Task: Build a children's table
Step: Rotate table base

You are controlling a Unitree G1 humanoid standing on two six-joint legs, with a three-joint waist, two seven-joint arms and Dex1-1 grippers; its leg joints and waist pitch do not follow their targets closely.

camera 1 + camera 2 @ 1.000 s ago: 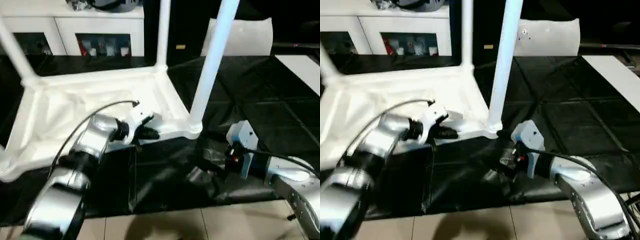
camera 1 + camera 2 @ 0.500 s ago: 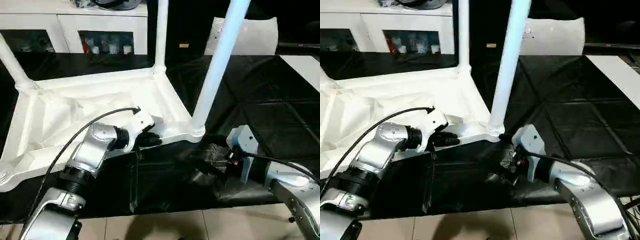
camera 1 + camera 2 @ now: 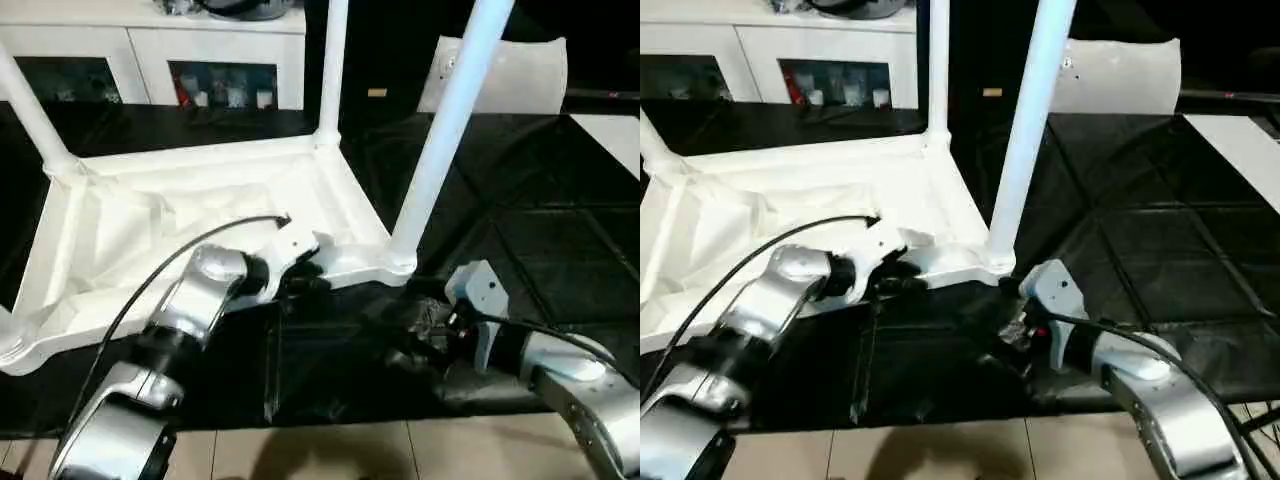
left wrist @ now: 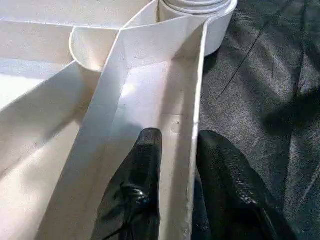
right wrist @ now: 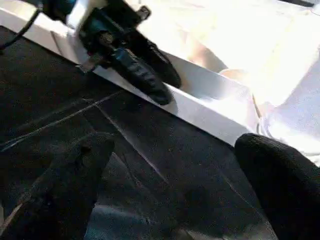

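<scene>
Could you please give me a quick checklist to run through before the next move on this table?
1. Tabletop upside down on the black mat: ok.
2. Near right leg standing in its corner socket: ok.
3. Left gripper straddles the tabletop's near rim, one finger on each side: ok.
4. Left gripper firmly clamped: no.
5. Right gripper open, off the table: ok.

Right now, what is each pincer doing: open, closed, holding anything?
Left pincer: fingers astride the tabletop rim, slightly apart, no firm grip.
Right pincer: wide open, holding nothing, above the black mat.
</scene>
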